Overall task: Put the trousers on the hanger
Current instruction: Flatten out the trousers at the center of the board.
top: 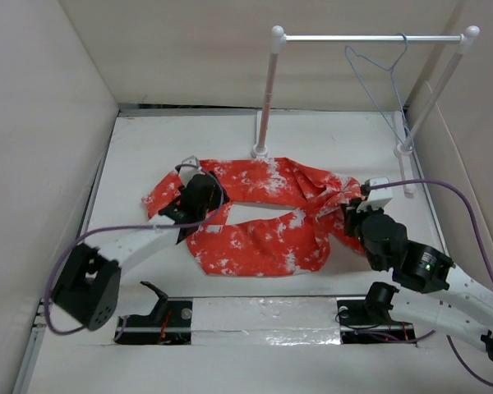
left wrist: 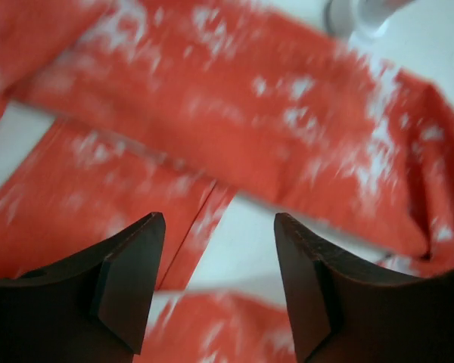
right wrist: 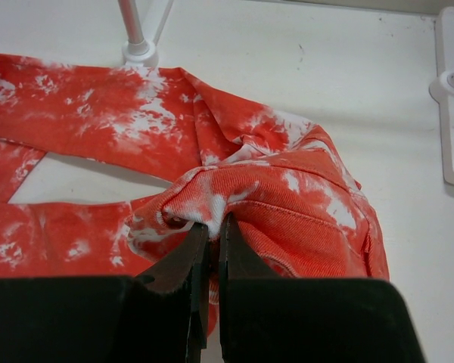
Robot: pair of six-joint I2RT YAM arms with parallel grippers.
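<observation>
The red-orange trousers with white blotches lie spread on the white table, both legs running left, the waist bunched at the right. The pale blue-grey wire hanger hangs by its hook on the rail's crossbar at the back right. My left gripper is open and empty, hovering over the leg ends; its view shows both legs with a white gap of table between them. My right gripper is shut on a fold of the trousers' waist end, which bunches up around the fingertips.
The white two-pole rail stand stands at the back, its left pole foot just behind the trousers and its right foot near my right arm. Cardboard walls enclose the table on three sides. Purple cables loop from both arms.
</observation>
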